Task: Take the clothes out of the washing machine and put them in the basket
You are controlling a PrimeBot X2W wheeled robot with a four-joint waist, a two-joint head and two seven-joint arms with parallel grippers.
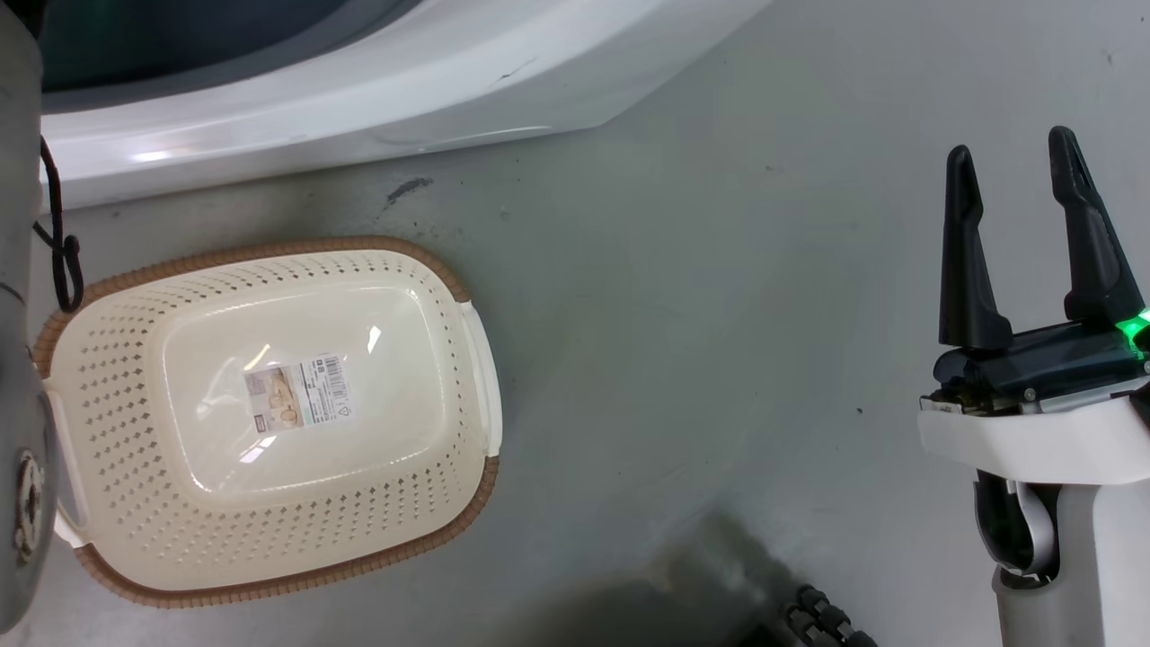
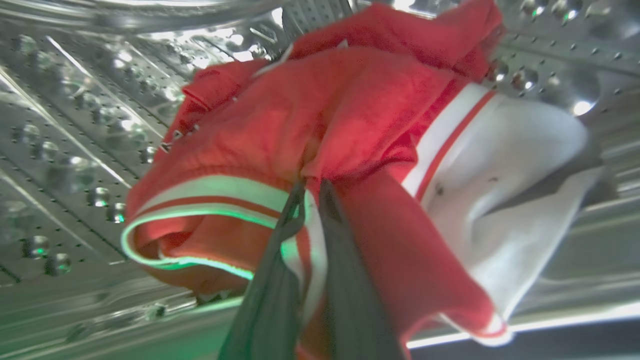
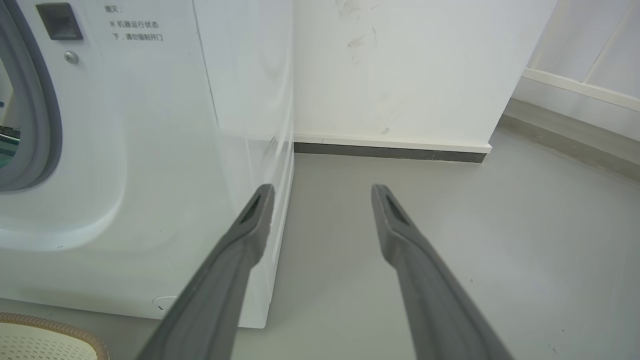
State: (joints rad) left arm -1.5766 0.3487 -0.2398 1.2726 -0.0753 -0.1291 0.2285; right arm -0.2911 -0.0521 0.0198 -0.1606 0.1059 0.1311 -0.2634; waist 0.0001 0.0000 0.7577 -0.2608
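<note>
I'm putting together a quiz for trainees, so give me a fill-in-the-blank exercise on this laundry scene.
1. The left end effector is shut on the clothes, which are mainly ___.
2. They lie in the perforated steel ___ of the washing machine.
3. The basket holds no clothes, just a paper ___.
4. Over the floor, the right end effector is not shut but ___.
Missing words: red; drum; label; open.

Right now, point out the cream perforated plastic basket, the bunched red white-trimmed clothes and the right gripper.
basket (image 1: 436, 377): head view, perforated wall.
clothes (image 2: 360, 100): left wrist view, red fabric.
right gripper (image 1: 1011, 144): head view, between fingertips.
</note>
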